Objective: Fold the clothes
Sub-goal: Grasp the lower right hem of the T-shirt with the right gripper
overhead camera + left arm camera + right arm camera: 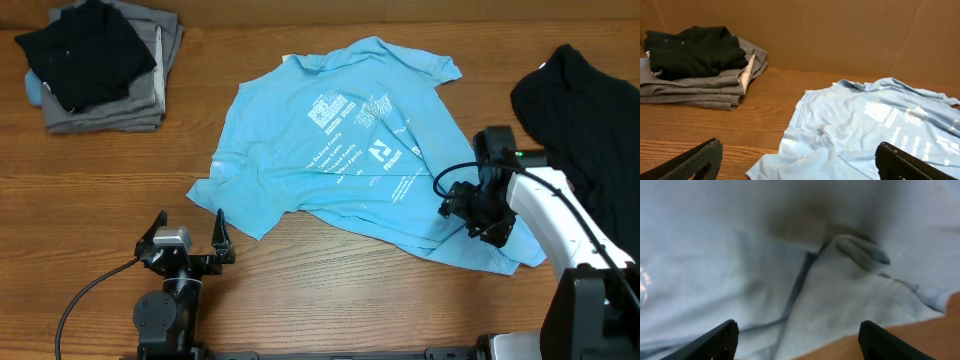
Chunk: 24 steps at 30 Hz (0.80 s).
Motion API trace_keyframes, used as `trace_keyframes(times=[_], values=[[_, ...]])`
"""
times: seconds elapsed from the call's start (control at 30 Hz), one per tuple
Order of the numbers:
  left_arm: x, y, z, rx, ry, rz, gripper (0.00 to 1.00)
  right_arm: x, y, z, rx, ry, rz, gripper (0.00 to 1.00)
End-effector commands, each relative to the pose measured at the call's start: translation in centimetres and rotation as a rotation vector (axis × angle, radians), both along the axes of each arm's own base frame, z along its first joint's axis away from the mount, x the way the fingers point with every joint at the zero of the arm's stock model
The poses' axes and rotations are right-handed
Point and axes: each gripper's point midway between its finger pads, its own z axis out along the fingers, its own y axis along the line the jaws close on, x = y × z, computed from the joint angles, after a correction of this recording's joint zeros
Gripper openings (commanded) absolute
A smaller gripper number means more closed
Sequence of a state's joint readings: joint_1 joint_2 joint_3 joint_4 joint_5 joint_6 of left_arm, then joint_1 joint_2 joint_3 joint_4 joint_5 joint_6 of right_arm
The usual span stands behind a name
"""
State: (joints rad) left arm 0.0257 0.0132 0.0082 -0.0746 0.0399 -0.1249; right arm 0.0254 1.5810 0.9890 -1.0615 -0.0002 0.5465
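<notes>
Wooden desk (300, 270) carries a light blue T-shirt (340, 150), spread crumpled at its middle, its long axis slanting from far left to near right. Right hand (797, 340) hangs directly over the shirt's near-right edge, fingers apart and empty, so it is the nearer. Left hand (190, 228), also wide open, sits just short of the near-left corner, with the cloth ahead and to its right.
</notes>
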Motion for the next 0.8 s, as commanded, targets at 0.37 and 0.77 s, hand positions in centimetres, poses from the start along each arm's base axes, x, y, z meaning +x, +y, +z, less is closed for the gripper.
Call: trace_keyframes(times=[0.37, 0.77], values=[[0.0, -0.5, 0.1, -0.015, -0.006, -0.026, 1.0, 1.7, -3.6, -1.0, -0.017, -0.099, -0.156, 0.62], [0.0, -0.5, 0.1, -0.015, -0.006, -0.025, 1.0, 1.1, -3.5, -2.6, -0.017, -0.101, -0.156, 0.51]])
